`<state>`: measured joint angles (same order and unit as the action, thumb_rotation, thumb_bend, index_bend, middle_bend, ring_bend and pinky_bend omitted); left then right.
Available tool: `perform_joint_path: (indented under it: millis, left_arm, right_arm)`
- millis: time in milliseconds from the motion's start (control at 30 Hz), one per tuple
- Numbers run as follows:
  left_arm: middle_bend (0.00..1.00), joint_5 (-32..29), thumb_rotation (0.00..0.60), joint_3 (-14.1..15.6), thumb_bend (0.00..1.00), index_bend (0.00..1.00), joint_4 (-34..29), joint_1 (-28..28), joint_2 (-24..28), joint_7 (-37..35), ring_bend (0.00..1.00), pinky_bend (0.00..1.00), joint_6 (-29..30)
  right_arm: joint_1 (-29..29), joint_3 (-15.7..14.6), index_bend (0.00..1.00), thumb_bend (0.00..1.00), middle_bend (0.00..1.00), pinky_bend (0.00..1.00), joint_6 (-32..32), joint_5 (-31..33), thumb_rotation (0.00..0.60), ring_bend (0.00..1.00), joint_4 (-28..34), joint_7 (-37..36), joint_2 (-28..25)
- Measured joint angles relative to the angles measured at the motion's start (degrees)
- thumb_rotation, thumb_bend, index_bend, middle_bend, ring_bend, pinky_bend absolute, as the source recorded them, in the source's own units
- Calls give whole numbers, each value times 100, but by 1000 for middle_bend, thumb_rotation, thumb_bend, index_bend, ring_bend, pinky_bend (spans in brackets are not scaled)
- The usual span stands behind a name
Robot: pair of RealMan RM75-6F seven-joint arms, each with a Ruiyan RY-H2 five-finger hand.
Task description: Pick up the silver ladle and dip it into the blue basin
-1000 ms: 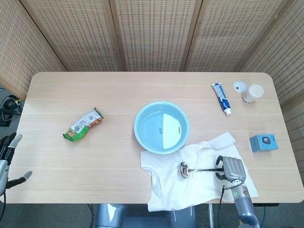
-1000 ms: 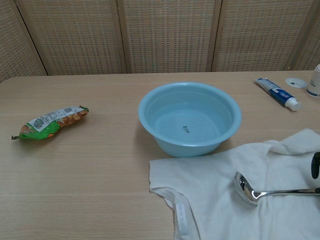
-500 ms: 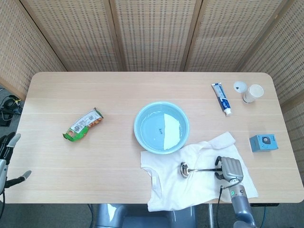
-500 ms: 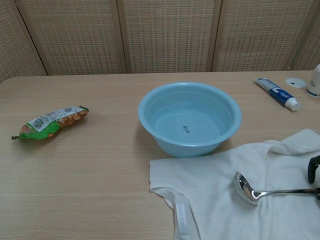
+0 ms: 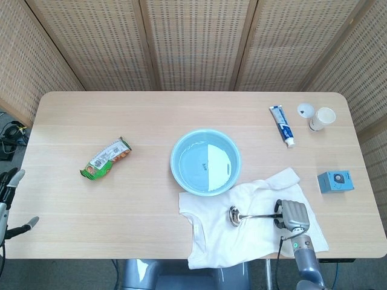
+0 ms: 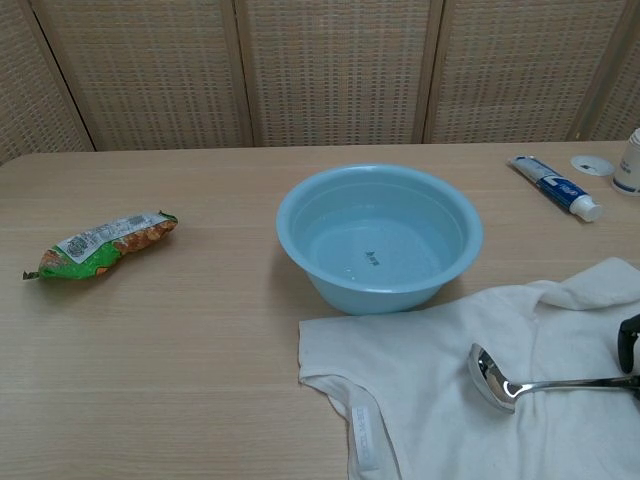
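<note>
The silver ladle (image 5: 248,215) lies on a white cloth (image 5: 242,229) in front of the blue basin (image 5: 205,162), bowl end to the left (image 6: 492,376). My right hand (image 5: 292,215) sits at the handle's right end, its fingers curled above and below the handle. In the chest view only a dark fingertip (image 6: 629,341) shows at the right edge, beside the handle (image 6: 575,383). The basin (image 6: 380,238) holds water. My left hand (image 5: 11,202) hangs off the table's left edge, fingers spread and holding nothing.
A green snack packet (image 5: 106,158) lies at the left. At the back right are a toothpaste tube (image 5: 282,125), a lid (image 5: 305,110) and a small cup (image 5: 323,117). A blue box (image 5: 335,181) sits near the right edge.
My right hand has sunk slightly toward the table top, staying on the handle end. The ladle lies where it was. The water's reflection has changed a little.
</note>
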<state>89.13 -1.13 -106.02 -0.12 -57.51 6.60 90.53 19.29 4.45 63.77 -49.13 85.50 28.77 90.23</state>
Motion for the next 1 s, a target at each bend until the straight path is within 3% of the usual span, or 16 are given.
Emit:
perform_joint_path:
  millis: [200, 533, 1000]
  left_arm:
    - [0, -7, 600, -7, 0, 0, 2, 2, 21, -45, 0, 0, 6]
    - [0, 2, 600, -9, 0, 0, -9, 7, 36, -73, 0, 0, 19]
    - [0, 51, 600, 0, 0, 0, -19, 27, 74, -154, 0, 0, 64]
  right_arm:
    - [56, 40, 546, 519, 1000, 1000, -25, 242, 600, 1000, 52, 197, 4]
    - [98, 102, 640, 737, 1000, 1000, -22, 454, 600, 1000, 295, 224, -127]
    - [-50, -63, 670, 779, 1000, 1000, 346, -298, 600, 1000, 1088, -38, -703]
